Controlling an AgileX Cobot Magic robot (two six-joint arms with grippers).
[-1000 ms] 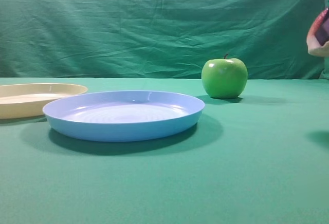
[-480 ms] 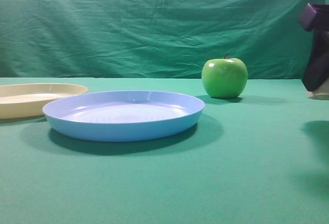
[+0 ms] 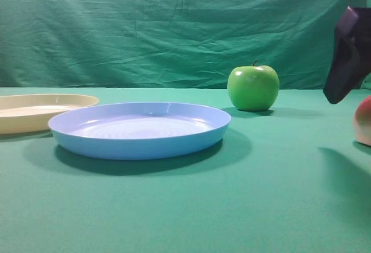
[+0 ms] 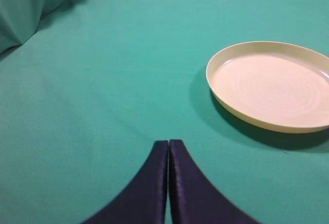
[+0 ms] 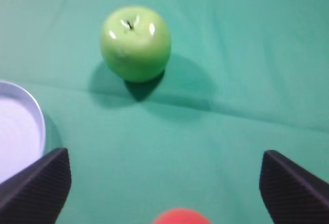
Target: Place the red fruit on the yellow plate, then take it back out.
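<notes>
The red fruit [image 3: 364, 120] lies on the green cloth at the far right edge of the exterior view, cut off by the frame. In the right wrist view only its red top [image 5: 181, 217] shows at the bottom edge. My right gripper [image 5: 165, 154] stands open above it, with nothing between its wide-apart fingers; one dark finger [image 3: 346, 55] hangs just above and left of the fruit. The yellow plate [image 3: 35, 112] sits empty at the far left. My left gripper [image 4: 168, 143] is shut on nothing over bare cloth, to the near left of the yellow plate [image 4: 267, 88].
A light-blue plate [image 3: 139, 130] lies in the middle, partly in front of the yellow one; its rim [image 5: 36, 126] shows at the left of the right wrist view. A shiny green apple [image 3: 253, 87] stands behind, between the blue plate and the fruit. A green backdrop closes the rear.
A second ago the right gripper held the fruit in the air at the right edge. It came down and opened, and the fruit now rests on the cloth.
</notes>
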